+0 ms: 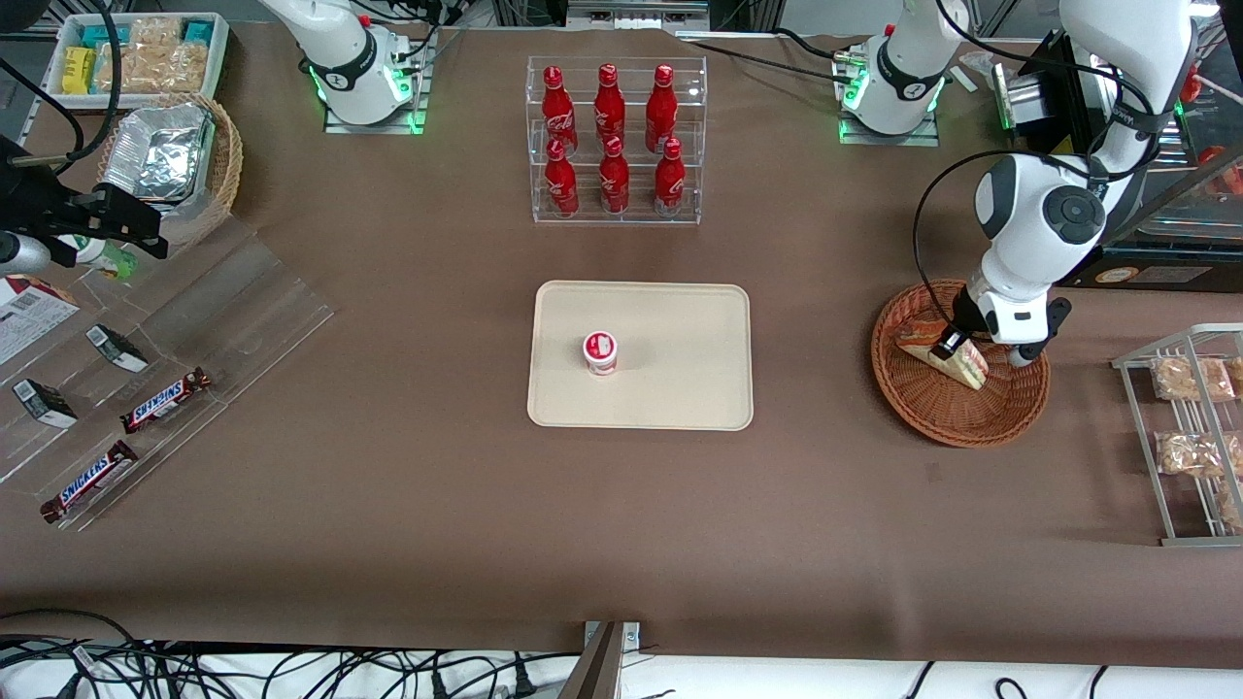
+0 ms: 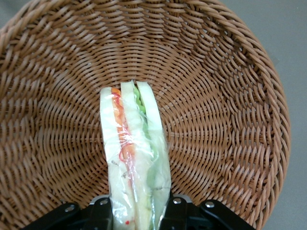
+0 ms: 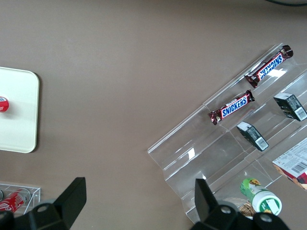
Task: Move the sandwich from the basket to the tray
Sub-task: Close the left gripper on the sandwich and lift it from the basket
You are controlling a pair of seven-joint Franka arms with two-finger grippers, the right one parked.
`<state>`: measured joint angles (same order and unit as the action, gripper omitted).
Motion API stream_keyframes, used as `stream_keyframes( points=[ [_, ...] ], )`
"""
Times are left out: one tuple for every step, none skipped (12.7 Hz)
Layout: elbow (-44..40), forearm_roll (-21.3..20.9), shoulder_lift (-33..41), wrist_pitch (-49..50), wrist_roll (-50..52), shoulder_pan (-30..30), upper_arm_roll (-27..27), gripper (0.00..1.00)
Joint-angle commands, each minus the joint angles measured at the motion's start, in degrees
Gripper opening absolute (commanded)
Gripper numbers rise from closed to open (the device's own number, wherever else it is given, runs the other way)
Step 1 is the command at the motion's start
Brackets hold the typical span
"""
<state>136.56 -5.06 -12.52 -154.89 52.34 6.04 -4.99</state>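
Observation:
The sandwich (image 1: 959, 360), a clear-wrapped wedge with white bread and green and red layers, is in the round reddish-brown basket (image 1: 957, 427) toward the working arm's end of the table. My gripper (image 1: 981, 351) is down in the basket, one finger on each side of the wedge. In the left wrist view the sandwich (image 2: 134, 153) runs between the two black fingers (image 2: 103, 213), which press on its wrap, with the woven basket (image 2: 230, 96) under it. The gripper (image 2: 136, 213) is shut on the sandwich. The cream tray (image 1: 680, 320) lies flat at the table's middle.
A small white cup with a red lid (image 1: 600, 351) stands on the tray. A clear rack of red bottles (image 1: 615, 141) stands farther from the front camera than the tray. A wire rack with snack bags (image 1: 1190, 427) is beside the basket. Clear racks with Snickers bars (image 1: 165, 400) lie toward the parked arm's end.

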Motion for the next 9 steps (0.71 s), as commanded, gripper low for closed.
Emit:
stream_keyframes(
  points=[
    [-2.60,-1.53,5.30,9.04,-2.15,0.29,-0.28,0.00],
    [-4.62,-1.53,6.36,12.91,-3.55,0.38,-0.46,0.00],
    [-7.42,-1.53,7.24,17.56,-5.30,0.29,-0.46,0.00],
    [-10.93,-1.44,7.42,22.83,-7.24,0.29,-0.55,0.00],
    [-15.14,-1.35,7.42,28.79,-9.26,0.29,-0.64,0.00],
    [-18.75,-0.83,7.34,33.38,-11.02,0.12,-0.72,0.00],
    [-21.48,-0.65,7.33,36.64,-12.69,-0.23,-0.73,0.00],
    [-23.86,-0.47,7.16,39.29,-13.23,-0.50,-0.90,0.00],
    [-25.89,-0.21,6.81,41.14,-13.32,-0.68,-1.95,0.00]
  ],
)
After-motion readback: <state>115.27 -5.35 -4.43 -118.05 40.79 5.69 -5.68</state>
